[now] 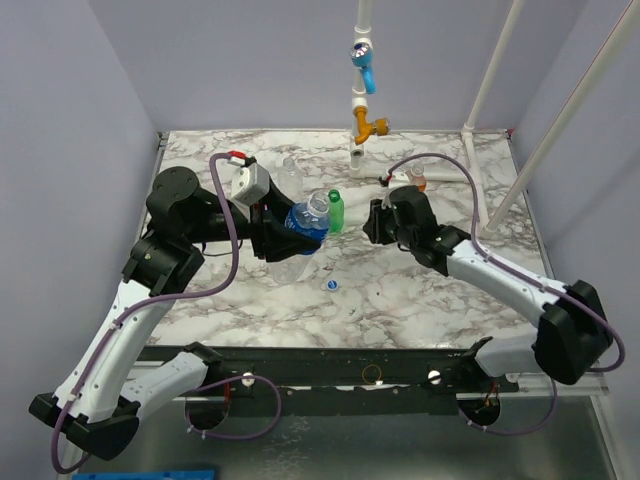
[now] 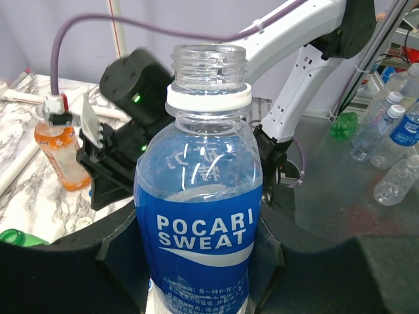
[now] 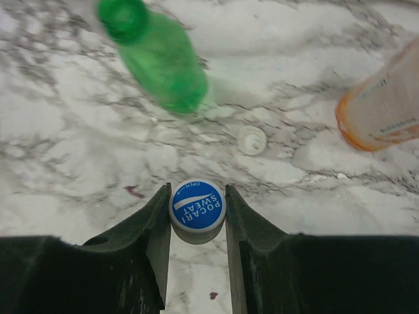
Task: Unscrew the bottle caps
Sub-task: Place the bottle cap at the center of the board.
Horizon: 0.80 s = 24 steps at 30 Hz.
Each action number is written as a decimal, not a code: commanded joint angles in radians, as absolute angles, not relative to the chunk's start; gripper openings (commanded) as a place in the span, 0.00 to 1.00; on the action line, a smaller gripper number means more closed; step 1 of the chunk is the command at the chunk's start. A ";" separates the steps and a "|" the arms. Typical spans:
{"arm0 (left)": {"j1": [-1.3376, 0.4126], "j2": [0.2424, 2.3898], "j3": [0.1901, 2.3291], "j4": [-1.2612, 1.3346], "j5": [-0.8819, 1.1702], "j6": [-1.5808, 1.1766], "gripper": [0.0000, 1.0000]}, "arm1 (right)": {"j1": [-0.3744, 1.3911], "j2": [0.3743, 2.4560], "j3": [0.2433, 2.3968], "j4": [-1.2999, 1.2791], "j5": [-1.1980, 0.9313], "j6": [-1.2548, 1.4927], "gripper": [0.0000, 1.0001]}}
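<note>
the table (image 1: 430,300) is white marble with grey veins. the pocari bottle (image 2: 200,222) is clear, its label blue with white lettering, its neck ring white. just right of the pocari bottle is a green bottle (image 1: 335,212); farther right of it, an orange bottle (image 1: 417,183). the cap (image 3: 197,205) is blue with white lettering. the right gripper (image 3: 196,195) is black.

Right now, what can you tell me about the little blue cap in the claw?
The blue cap is small, round and looks plastic, with white letters POCARI SWEAT and OPEN on top. It is loose, its top facing the camera, pinched between the two black fingers of the right claw, with the marble table behind it.
</note>
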State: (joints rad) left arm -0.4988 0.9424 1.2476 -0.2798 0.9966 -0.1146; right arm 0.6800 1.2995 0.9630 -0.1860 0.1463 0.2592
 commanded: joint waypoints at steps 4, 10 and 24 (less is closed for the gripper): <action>-0.494 0.946 1.246 -0.298 0.960 -0.072 0.00 | 0.616 1.496 0.883 0.128 0.193 0.255 0.01; -0.494 0.939 1.234 -0.302 0.965 -0.064 0.00 | 0.617 1.598 0.849 0.228 0.270 0.251 0.02; -0.494 0.941 1.229 -0.303 0.981 -0.065 0.00 | 0.725 1.652 0.736 0.278 0.147 0.351 0.23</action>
State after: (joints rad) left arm -0.4984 0.9482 1.2350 -0.2947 0.9779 -0.0811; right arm 0.7151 1.6402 0.7704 0.2455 0.1593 0.3004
